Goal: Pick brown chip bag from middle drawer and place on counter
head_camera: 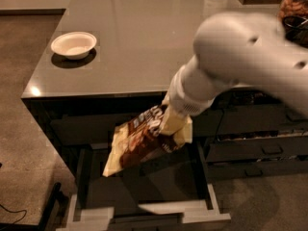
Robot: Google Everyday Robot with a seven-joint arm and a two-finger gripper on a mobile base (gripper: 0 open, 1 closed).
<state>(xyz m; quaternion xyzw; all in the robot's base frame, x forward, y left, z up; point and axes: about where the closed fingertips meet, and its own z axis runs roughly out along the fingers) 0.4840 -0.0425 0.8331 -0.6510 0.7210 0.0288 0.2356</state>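
Although the thick wrist hides most of the claw (175,125), the brown chip bag (139,141) hangs from it by its upper right end, so the claw is judged to be clamped on that cream-yellow edge. The bag sits just below the centre of the frame, tilted, with its free end drooping toward the lower left. It is clear of the middle drawer (159,207), which stands pulled open along the bottom of the frame with nothing else visible on its dark floor.

So the first half of the job looks done: the bag is grasped and lifted out of the drawer. It is not yet on the bench (144,42). Most of it lies below the bench's front edge, in front of the dark cabinet face.

What is left is to raise the bag above that edge, carry it over the glossy grey top and let it go. The bench has plenty of bare surface in the upper middle of the frame. A white bowl (73,44) sits at its upper left, well apart from the bag, and should be easy to avoid.
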